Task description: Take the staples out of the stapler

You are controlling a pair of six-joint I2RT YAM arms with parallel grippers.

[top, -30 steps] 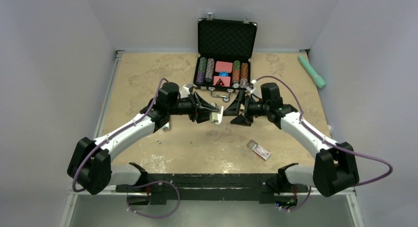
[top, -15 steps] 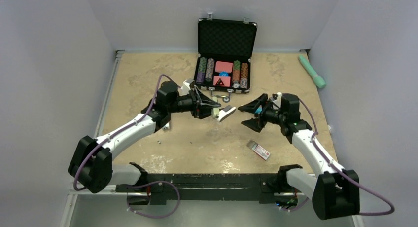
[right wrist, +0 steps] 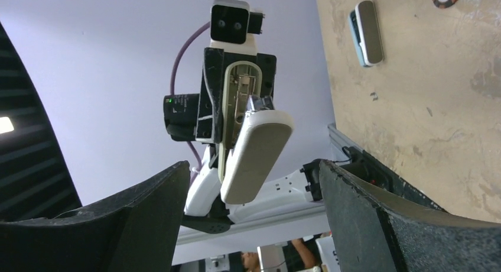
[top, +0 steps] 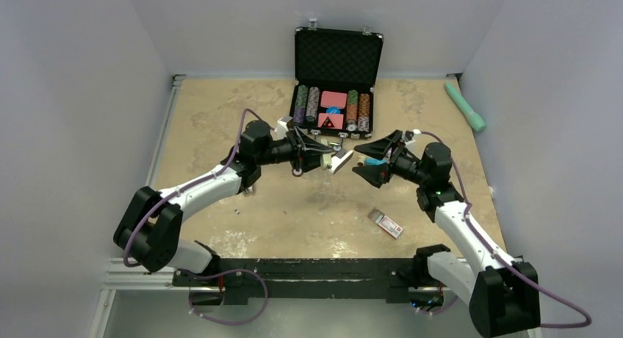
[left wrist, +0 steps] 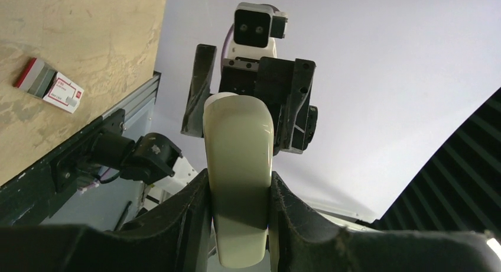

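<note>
My left gripper (top: 325, 160) is shut on the cream stapler (top: 340, 162) and holds it above the table, its free end pointing right. In the left wrist view the stapler body (left wrist: 238, 159) is clamped between both fingers of the gripper (left wrist: 239, 216). Seen from the right wrist, the stapler's lid (right wrist: 255, 155) is hinged away from its metal track (right wrist: 241, 94). I cannot tell whether staples lie in the track. My right gripper (top: 367, 162) stands open just right of the stapler's tip, apart from it, and in its own view it (right wrist: 254, 224) holds nothing.
An open black case of poker chips (top: 338, 81) stands at the back centre. A small red-and-white staple box (top: 386, 223) lies on the table at the front right. A green tool (top: 464, 106) lies by the right wall. A small grey-and-blue object (right wrist: 366, 32) lies under the left arm.
My left gripper carried the stapler a little toward the case. My right gripper drew back from the stapler, then came in again to face its tip, staying open.
</note>
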